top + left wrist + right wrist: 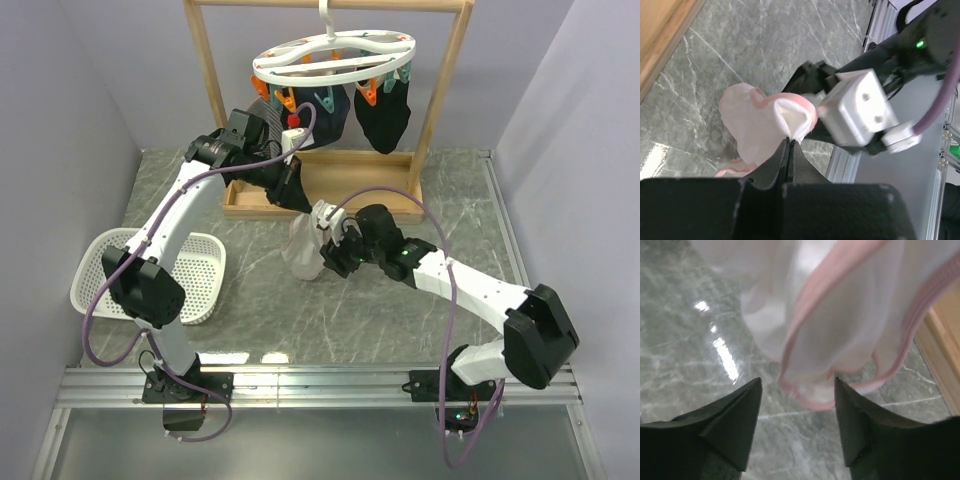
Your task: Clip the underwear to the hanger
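The underwear (301, 252), pale pink with pink trim, hangs above the table from my left gripper (296, 196). In the left wrist view the jaws (789, 140) are shut on a fold of the underwear (757, 127) near its trimmed edge. My right gripper (327, 243) is open just right of the cloth. In the right wrist view the fingers (747, 410) stand wide apart, and the trimmed hem of the underwear (840, 320) hangs down between their tips. The white oval hanger (335, 55) hangs from the rack's top bar, with orange and teal clips (326, 100).
Two dark garments (381, 115) hang from the hanger's clips. The wooden rack (330, 195) stands behind the grippers on the marble table. A white mesh basket (203, 270) sits at the left by the left arm. Grey walls close in both sides.
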You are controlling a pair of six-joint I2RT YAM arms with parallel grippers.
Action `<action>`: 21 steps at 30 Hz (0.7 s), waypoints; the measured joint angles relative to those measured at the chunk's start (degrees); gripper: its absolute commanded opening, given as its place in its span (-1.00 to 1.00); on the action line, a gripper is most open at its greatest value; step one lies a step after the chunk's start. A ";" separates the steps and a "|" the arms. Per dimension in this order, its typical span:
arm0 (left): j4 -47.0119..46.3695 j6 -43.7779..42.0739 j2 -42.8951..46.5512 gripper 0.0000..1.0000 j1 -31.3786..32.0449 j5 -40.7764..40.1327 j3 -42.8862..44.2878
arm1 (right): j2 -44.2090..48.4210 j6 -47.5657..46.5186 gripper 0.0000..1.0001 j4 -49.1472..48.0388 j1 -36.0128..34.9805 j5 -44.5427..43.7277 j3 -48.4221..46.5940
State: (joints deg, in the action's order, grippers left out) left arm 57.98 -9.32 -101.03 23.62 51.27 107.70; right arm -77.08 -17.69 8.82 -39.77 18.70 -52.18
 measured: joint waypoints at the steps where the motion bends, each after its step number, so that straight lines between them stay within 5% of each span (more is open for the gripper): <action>1: 0.11 0.00 0.00 -1.00 0.00 0.13 0.00 | -0.87 -0.28 -0.28 -0.90 -0.37 -1.22 -0.02; 3: 0.42 -0.04 -0.07 -1.00 -0.02 0.24 0.15 | -2.64 -1.40 -0.96 -2.01 -0.61 -3.34 -0.37; 4: 0.52 -0.07 -0.13 -1.00 -0.04 0.20 0.24 | -3.48 -1.84 -1.00 -2.05 -0.59 -4.55 -0.70; 16: 3.85 -7.69 -2.62 -1.00 -3.76 -7.10 8.76 | -0.20 -15.21 -1.00 3.80 3.65 -8.37 -4.85; 21: 2.73 -12.76 2.58 -0.99 -0.57 -6.99 -6.84 | 6.71 -26.23 -1.00 5.62 3.82 -8.79 0.81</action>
State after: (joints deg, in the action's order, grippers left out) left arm 60.71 -22.09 -98.45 23.05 44.27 100.86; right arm -70.37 -43.92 14.44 -35.94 9.91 -51.37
